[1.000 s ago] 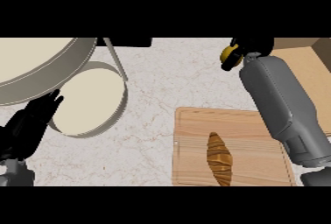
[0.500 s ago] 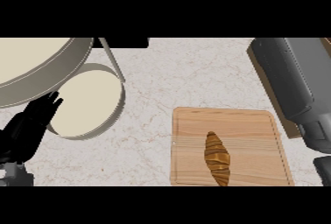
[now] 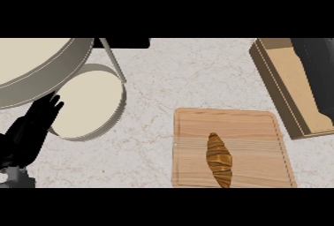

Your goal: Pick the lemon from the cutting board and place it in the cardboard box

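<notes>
The wooden cutting board (image 3: pixel 251 128) lies at the lower right of the counter and carries a brown croissant (image 3: pixel 220 160). No lemon shows on it or anywhere else. The cardboard box (image 3: pixel 282 84) stands open along the right edge. My right forearm (image 3: pixel 317 70) stretches over the box toward the top edge, and its hand is out of sight past that edge. My left hand (image 3: pixel 34 127) rests open at the lower left, fingers straight and holding nothing, beside the round dish.
A large beige round pan (image 3: pixel 39 66) fills the top left, with a shallow round dish (image 3: pixel 88 108) just below it. A thin grey handle (image 3: pixel 112 62) and a dark object (image 3: pixel 124 43) sit at the top edge. Marbled counter lies between the dish and the board.
The right forearm swung rightward over the cardboard box. Its hand, which held a yellow object a second ago, left the view at the top. The left hand barely moved.
</notes>
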{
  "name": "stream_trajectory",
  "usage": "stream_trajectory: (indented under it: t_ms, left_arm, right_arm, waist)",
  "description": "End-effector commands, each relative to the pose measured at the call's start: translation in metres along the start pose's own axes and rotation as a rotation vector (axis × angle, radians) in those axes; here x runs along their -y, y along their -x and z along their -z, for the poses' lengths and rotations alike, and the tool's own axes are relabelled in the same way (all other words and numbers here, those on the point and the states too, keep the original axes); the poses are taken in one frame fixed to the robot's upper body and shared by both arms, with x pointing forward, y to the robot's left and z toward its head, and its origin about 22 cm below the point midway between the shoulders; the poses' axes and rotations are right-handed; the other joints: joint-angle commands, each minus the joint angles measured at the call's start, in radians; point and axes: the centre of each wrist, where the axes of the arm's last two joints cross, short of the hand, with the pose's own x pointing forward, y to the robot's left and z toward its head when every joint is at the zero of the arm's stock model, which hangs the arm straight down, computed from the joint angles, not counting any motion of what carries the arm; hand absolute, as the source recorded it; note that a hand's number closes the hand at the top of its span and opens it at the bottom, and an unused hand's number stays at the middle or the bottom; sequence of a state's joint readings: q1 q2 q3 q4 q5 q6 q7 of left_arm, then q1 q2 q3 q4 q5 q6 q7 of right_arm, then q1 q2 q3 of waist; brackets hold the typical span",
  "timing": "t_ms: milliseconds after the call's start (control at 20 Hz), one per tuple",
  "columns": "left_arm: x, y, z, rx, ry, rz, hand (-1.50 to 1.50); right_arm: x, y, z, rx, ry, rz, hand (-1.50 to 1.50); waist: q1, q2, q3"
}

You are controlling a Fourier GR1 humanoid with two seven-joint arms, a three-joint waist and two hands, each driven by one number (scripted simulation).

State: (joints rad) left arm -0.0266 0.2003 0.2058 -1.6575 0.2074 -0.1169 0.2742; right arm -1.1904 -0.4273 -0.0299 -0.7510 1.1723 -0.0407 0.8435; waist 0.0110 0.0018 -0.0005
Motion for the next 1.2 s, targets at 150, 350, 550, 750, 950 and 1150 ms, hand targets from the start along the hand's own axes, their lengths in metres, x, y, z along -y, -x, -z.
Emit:
stream_trajectory:
  t_ms: [150,350,550,750,950,1150]
  left_arm:
    - [0.01,-0.023,0.006,0.003,0.016,0.004,0.0]
    - [-0.008,-0.004,-0.006,-0.003,0.002,0.012,0.0]
    - [-0.001,-0.03,-0.002,0.013,0.024,0.002,0.0]
    - [0.008,0.011,0.003,-0.008,0.004,0.02,0.0]
    - [0.006,0.001,0.005,0.022,0.018,-0.003,0.0]
    - [0.014,-0.031,0.015,0.032,0.026,0.008,0.0]
  right_arm:
    - [-0.004,0.046,0.039,-0.023,0.001,-0.011,1.5]
    - [-0.028,0.072,0.041,0.013,-0.01,-0.026,1.5]
    - [-0.046,0.122,0.062,-0.013,-0.006,0.004,1.5]
    - [-0.07,0.119,0.05,-0.004,-0.084,0.029,1.5]
    - [-0.096,0.147,0.05,-0.09,-0.238,0.088,1.5]
    - [-0.119,0.152,0.038,-0.234,-0.296,0.074,-1.5]
  waist:
    - [0.009,0.004,0.001]
    - [0.004,0.002,0.001]
    - [0.023,0.009,0.002]
    - [0.009,0.006,0.001]
    - [0.023,0.013,0.002]
    - [0.023,0.012,0.003]
